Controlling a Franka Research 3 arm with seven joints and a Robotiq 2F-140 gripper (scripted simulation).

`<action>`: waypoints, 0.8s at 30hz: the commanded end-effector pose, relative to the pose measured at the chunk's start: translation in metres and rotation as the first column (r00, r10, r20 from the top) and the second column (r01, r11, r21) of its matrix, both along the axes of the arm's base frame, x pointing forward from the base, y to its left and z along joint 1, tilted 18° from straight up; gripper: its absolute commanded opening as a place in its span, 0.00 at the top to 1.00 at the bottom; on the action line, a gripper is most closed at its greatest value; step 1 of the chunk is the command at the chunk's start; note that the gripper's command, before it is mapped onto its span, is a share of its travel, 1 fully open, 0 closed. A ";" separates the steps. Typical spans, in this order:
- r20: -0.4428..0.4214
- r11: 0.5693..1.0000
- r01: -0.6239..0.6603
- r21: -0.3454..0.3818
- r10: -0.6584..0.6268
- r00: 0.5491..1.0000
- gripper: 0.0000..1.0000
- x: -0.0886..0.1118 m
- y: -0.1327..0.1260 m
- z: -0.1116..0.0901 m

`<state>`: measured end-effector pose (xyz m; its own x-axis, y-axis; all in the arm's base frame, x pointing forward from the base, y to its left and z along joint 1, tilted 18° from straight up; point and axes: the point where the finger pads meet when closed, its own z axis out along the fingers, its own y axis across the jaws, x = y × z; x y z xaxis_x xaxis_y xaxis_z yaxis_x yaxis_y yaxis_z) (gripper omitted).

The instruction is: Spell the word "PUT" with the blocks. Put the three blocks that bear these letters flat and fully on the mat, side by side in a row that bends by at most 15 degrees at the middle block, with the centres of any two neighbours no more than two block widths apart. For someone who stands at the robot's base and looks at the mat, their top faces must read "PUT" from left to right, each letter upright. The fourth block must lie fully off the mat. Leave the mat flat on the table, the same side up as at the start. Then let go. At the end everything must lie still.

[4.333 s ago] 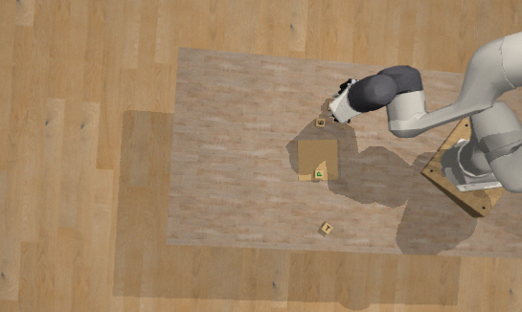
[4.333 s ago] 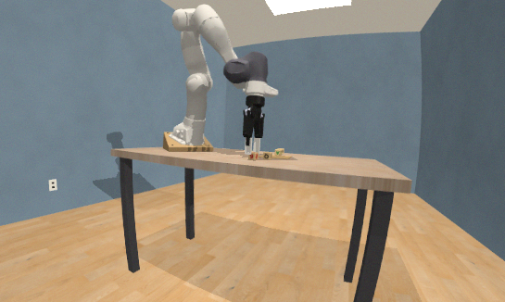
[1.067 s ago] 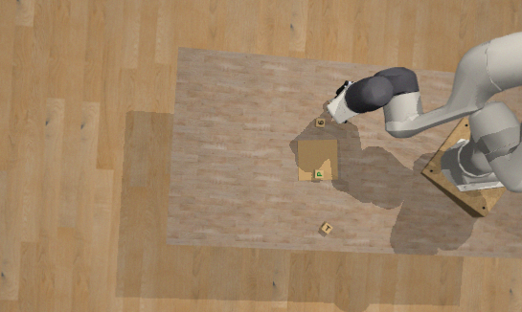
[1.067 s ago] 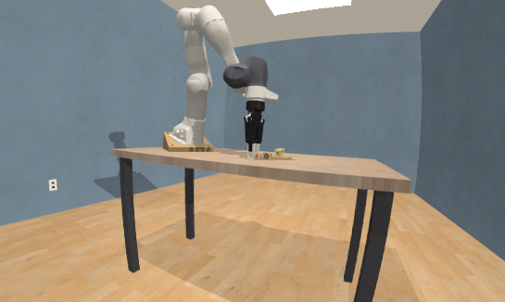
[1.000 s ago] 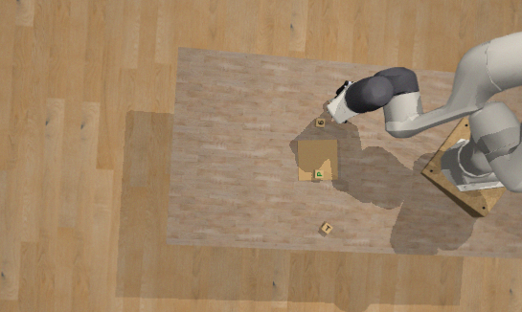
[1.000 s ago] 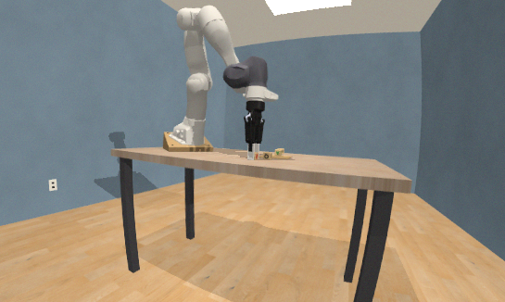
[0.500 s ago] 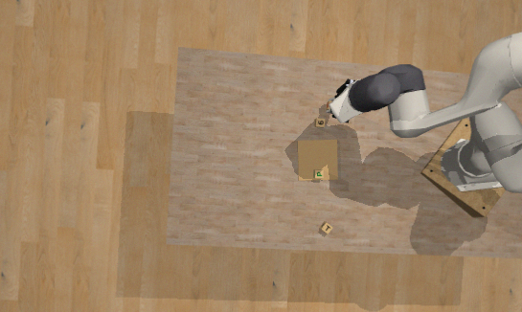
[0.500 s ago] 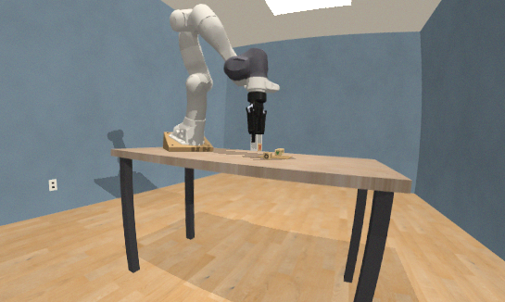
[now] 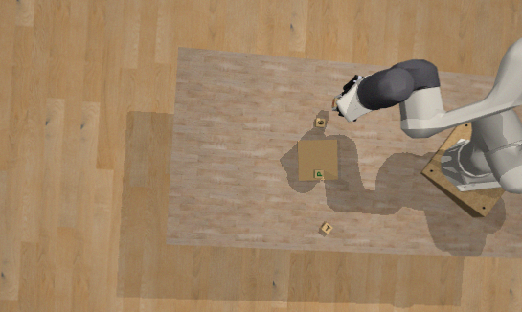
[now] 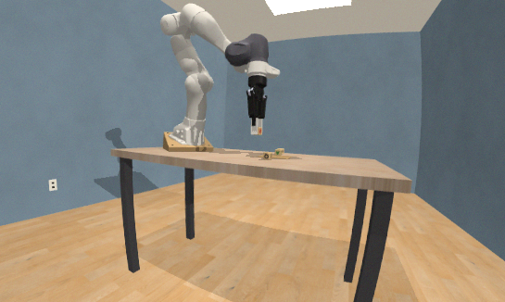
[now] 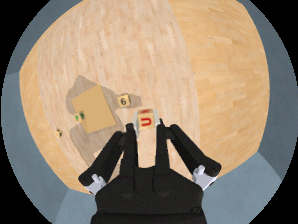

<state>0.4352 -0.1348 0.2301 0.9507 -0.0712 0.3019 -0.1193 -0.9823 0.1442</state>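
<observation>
U block: a wooden block (image 11: pixel 145 121) with a red U on its face was pinched between the gripper's fingers, lifted well above the table (image 10: pixel 336 169); it also showed at the fingertips in the exterior view (image 10: pixel 259 131)
Gripper: the gripper (image 11: pixel 147 137) was closed most of the way, its fingers clamped on two opposite sides of the U block, pointing straight down
Mat: a tan square mat (image 9: pixel 317 155) lay flat on the table, near the middle of the board; the places below are given relative to it
P block: the block (image 9: pixel 319 174) with a green P lay on the mat, at the mat's edge in the lower part of the top view, near the middle of that edge
Fourth block: a block (image 9: pixel 321 122) with a dark mark resembling a 6 lay off the mat, near the mat's opposite edge, on bare table
T block: the block (image 9: pixel 326 228) with a dark T lay off the mat, well apart from it, beyond the P block's edge and turned at an angle
Held block versus mat: in the top view the gripper hung beyond the fourth block, not over the mat
Arm base: the wooden base plate (image 9: pixel 482 207) stood well apart from the mat, toward the table's end
</observation>
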 end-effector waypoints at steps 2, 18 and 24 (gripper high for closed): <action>-0.026 1.000 0.002 -0.003 -0.002 1.000 0.84 -0.007 -0.002 -0.002; 0.013 0.976 0.213 0.054 -0.214 0.977 0.84 0.003 0.023 0.000; 0.024 0.956 0.282 0.076 -0.285 0.958 0.84 0.007 0.033 0.000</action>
